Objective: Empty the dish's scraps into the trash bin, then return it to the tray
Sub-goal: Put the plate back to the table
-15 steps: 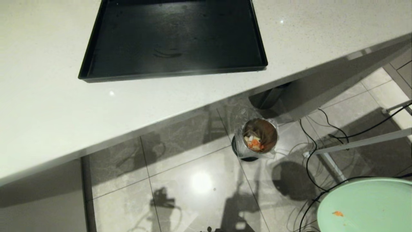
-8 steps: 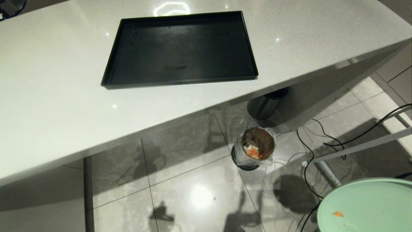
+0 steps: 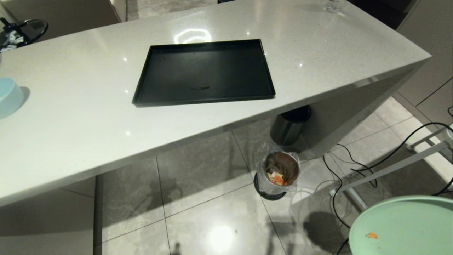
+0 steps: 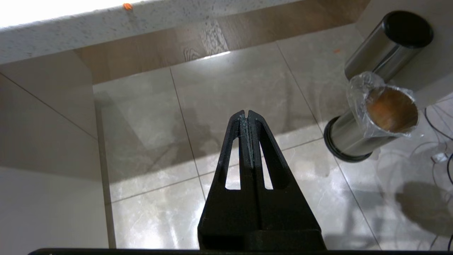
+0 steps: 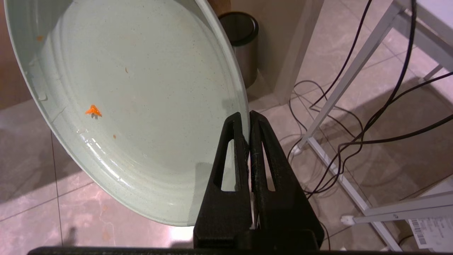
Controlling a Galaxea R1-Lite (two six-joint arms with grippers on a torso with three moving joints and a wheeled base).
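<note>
My right gripper (image 5: 248, 114) is shut on the rim of the mint-green dish (image 5: 141, 99), which also shows at the head view's lower right corner (image 3: 407, 226). Only a small orange crumb (image 5: 93, 111) clings to the dish. The scraps (image 3: 277, 176) lie inside the bag-lined steel trash bin (image 3: 276, 173) on the floor beside the counter; the left wrist view shows the bin (image 4: 375, 117) too. The black tray (image 3: 203, 72) lies bare on the white counter (image 3: 70, 124). My left gripper (image 4: 247, 112) hangs shut and holds nothing above the floor tiles.
A second steel bin with a black lid (image 3: 290, 124) stands under the counter edge, just behind the trash bin. Black cables (image 3: 354, 166) and a white metal frame (image 3: 389, 166) cross the floor at the right. A light-blue bowl (image 3: 9, 97) sits at the counter's left edge.
The whole head view has swung upward, so more of the counter's far side shows and the tray and bin look smaller. The dish stays at the same corner; both grippers are unchanged.
</note>
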